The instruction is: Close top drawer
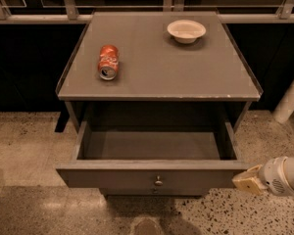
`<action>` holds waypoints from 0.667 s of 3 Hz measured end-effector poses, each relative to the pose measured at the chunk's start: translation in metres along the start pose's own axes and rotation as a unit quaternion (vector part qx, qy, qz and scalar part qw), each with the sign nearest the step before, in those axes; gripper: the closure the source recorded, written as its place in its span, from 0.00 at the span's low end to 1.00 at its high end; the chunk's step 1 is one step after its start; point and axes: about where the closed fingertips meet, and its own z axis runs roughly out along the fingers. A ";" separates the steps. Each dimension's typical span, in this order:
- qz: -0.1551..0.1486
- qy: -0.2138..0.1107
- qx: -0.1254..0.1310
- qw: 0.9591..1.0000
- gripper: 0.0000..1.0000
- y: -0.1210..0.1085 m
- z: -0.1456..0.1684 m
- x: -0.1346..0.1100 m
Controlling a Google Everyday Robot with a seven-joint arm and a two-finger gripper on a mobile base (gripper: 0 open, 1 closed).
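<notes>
Dim, warm overhead light; top drawer (152,148) shadowed inside, faint glare on the floor (63,204), claw (246,180) lit at lower right.

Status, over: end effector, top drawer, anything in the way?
End effector low right, beside the drawer front's right end. Top drawer open, pulled well out. Can and bowl sit on the cabinet top, outside the drawer's path.

gripper (249,180) beside top drawer (112,177) front's right corner, arm (290,174) cut by right edge; lower drawer fronts (137,192) mostly hidden underneath.
</notes>
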 end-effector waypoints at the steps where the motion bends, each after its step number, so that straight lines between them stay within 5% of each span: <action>1: -0.001 -0.004 -0.006 1.000 1.00 -0.006 0.014 -0.005; 2: -0.018 -0.014 -0.009 1.000 1.00 -0.014 0.034 -0.028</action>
